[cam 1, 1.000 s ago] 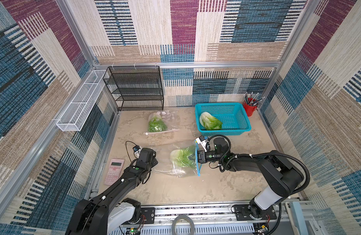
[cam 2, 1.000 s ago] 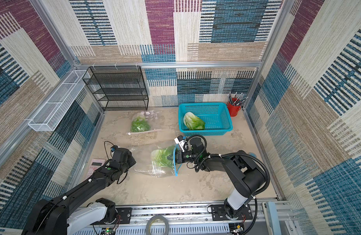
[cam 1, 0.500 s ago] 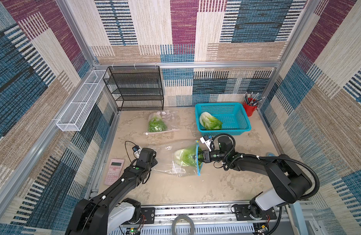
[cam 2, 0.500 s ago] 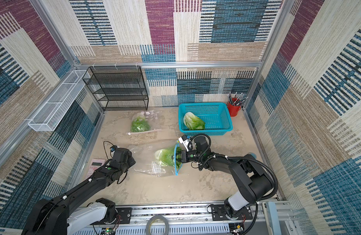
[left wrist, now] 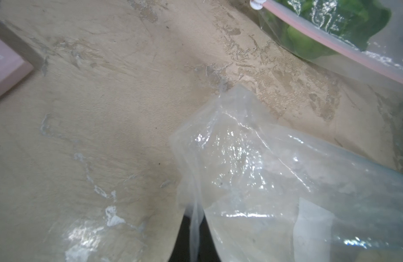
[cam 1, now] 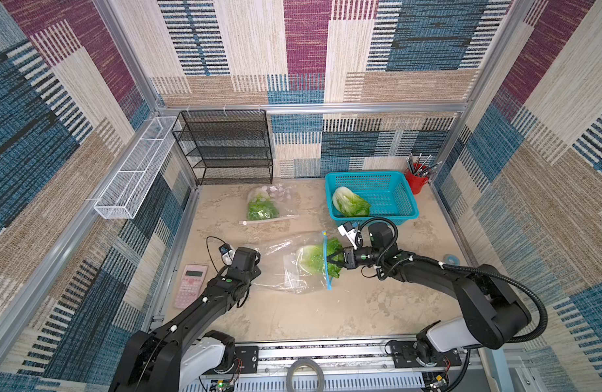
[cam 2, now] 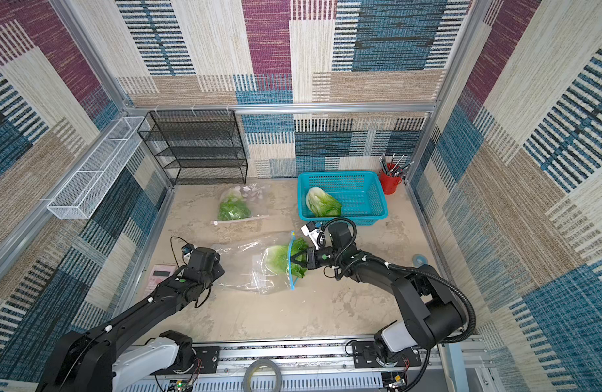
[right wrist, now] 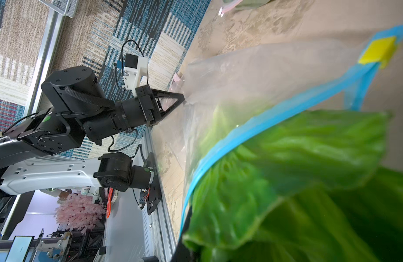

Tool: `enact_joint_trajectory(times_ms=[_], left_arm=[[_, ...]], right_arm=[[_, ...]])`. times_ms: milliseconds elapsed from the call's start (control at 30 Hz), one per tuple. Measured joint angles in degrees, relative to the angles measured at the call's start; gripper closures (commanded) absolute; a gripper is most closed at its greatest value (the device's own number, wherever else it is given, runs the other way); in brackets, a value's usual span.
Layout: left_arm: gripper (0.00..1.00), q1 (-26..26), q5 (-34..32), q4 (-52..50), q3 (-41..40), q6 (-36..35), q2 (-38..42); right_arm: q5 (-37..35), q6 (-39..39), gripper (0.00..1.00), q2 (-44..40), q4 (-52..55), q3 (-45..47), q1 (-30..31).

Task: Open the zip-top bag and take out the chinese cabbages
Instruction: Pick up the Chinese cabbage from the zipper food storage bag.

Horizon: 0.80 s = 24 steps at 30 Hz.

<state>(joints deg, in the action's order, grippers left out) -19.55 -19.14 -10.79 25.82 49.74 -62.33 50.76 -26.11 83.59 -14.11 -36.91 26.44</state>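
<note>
Done with first cabbage (cam 1: 348,203) in basket (cam 1: 408,213); pinching second cabbage (cam 1: 313,259) half out of bag (cam 1: 279,268) with right gripper (cam 1: 335,259), bag's tail with left gripper (right wrist: 182,99); yet to unbag third cabbage (cam 1: 260,210).

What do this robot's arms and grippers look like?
The left arm and right arm are black, with white shells near the bases, green dots at joints and white cable ties. The left gripper and right gripper have black triangular fingers. White camera mounts with looping black cables sit at the wrists; a ribbed black hose follows the right arm.
</note>
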Motion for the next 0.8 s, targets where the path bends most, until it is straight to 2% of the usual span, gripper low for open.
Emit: enact_joint_trajectory(times_ms=[800], left_arm=[[1.00,0.0,0.1,0.0,0.7,0.0,-1.8]], right_arm=[[-5.3,6.3,1.00,-12.5,11.4,2.8,-2.8]])
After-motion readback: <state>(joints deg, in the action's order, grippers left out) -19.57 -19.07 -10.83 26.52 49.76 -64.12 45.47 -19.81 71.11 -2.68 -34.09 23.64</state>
